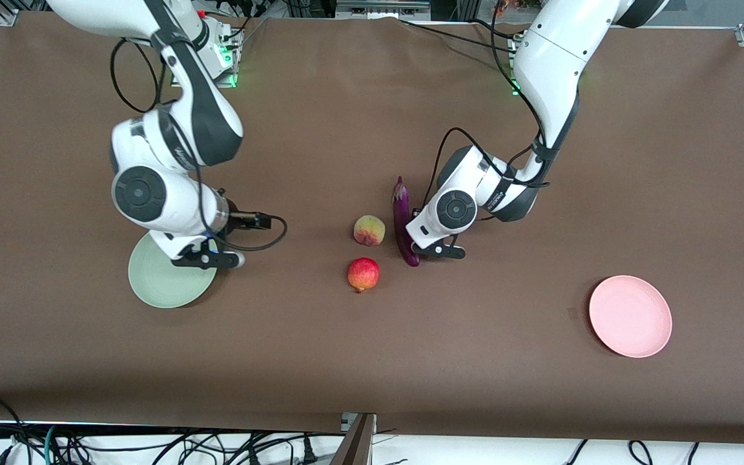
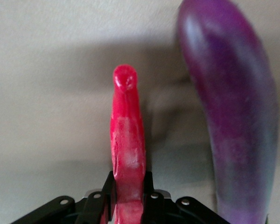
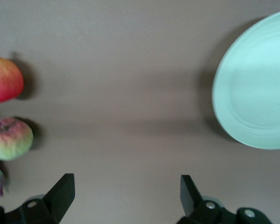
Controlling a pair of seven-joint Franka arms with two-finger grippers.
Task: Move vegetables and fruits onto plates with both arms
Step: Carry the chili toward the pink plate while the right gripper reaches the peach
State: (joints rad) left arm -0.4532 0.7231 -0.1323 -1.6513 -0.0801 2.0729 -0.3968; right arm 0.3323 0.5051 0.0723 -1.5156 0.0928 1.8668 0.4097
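left claw (image 2: 128,205) pinching red chili pepper (image 2: 127,144) at one end, beside eggplant (image 2: 233,116) | chili judged light, slim, glossy; may slip | right claw (image 3: 126,196) spread, moving at green plate's (image 3: 256,88) 2 o'clock

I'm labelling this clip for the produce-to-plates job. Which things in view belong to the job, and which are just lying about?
Job:
- red chili pepper, pinched in the left claw
- eggplant, beside it
- peach
- red fruit
- mint green plate, under the open right claw
- pink plate

Lying about:
- cables along the table's edge nearest the front camera
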